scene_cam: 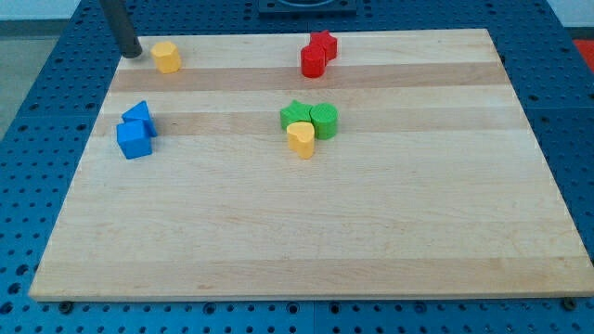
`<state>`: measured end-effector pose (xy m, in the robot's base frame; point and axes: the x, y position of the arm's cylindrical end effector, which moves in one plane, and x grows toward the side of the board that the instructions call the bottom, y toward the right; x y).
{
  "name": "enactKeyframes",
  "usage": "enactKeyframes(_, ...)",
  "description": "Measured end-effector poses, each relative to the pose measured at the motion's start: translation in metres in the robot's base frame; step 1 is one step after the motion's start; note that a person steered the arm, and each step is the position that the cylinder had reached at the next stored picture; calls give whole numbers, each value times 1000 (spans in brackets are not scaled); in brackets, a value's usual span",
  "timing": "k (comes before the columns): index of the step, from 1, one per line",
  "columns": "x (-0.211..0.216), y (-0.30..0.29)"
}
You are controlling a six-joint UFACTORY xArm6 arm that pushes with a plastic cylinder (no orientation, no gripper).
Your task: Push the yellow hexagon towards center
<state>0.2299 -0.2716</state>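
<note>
The yellow hexagon (pixel 166 57) sits near the top left corner of the wooden board (pixel 306 232). My tip (pixel 132 53) is just to the view's left of it, a small gap apart, at about the same height in the view. A second yellow block (pixel 301 139), heart-like in shape, lies near the board's middle, touching two green blocks.
A green star-like block (pixel 295 115) and a green cylinder (pixel 325 121) sit together near the middle. Two red blocks (pixel 318 54) are at the top, right of centre. Two blue blocks (pixel 136 130) are at the left edge.
</note>
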Motion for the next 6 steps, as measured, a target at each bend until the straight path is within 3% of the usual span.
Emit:
enactKeyframes(2, 2, 40)
enactKeyframes(6, 59, 104)
